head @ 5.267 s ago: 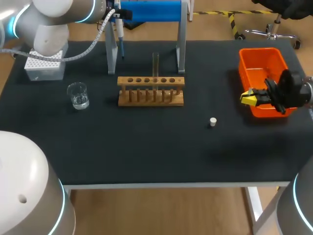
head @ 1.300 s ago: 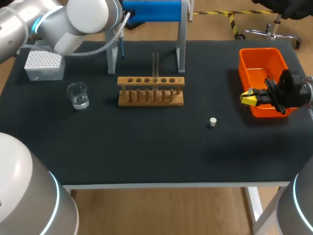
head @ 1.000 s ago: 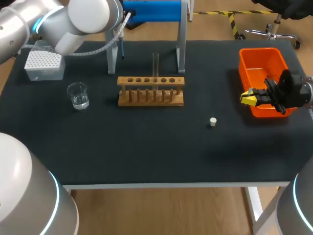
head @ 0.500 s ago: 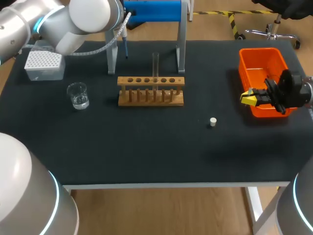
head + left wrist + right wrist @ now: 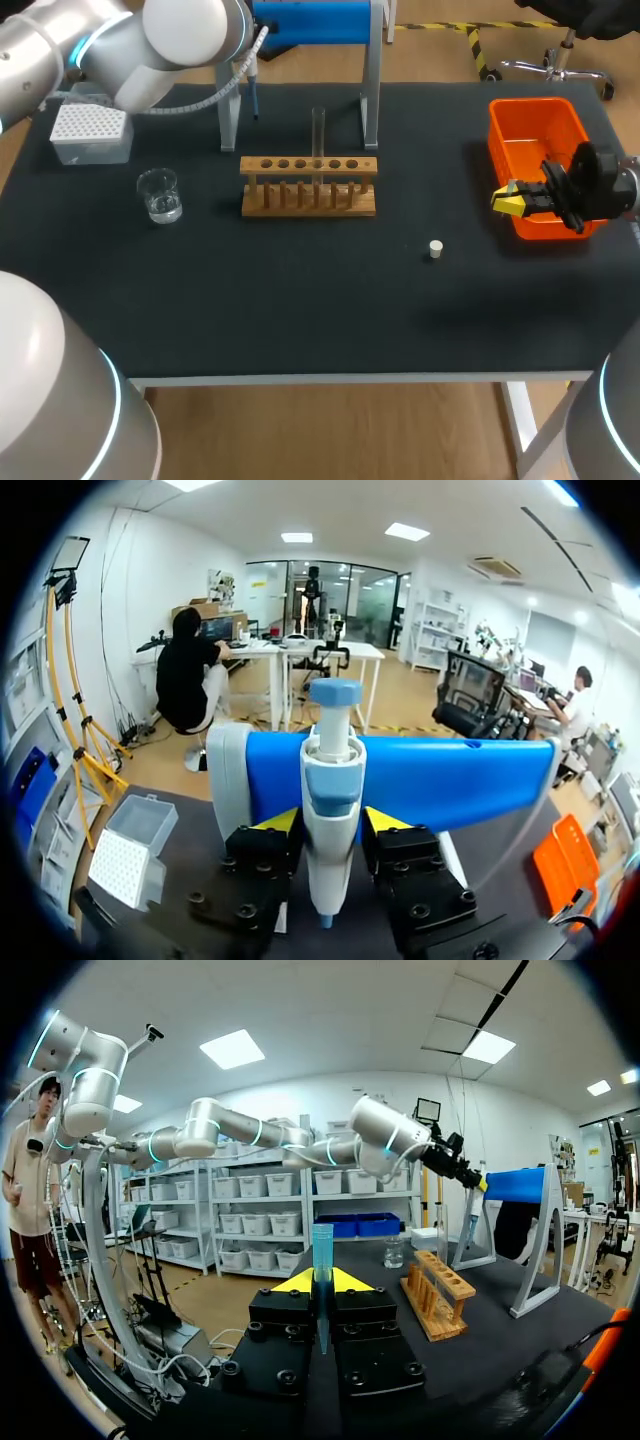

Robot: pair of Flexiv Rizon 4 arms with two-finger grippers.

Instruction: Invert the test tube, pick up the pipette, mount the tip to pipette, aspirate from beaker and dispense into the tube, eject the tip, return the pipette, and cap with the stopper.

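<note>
Pipette (image 5: pixel 333 780) is at the stand (image 5: pixel 310 22), at 11 o'clock on the worktop (image 5: pixel 300 300), your left pincer (image 5: pixel 333 822) grasping it. Tube (image 5: pixel 318 135) stands in the rack (image 5: pixel 308 187). Filling and capping are left. Right pincer (image 5: pixel 320 1282) is clenched.

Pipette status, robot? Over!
Left gripper shut on white-and-blue plastic pipette at blue stand. Right gripper shut beside orange plastic bin. Nothing blocking white tip box.

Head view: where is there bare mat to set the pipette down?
Widest bare mat: the front strip, nearer than the wooden rack and beaker, left of the stopper. Also between rack and orange bin. Crowded at the back: tip box, blue stand.
</note>
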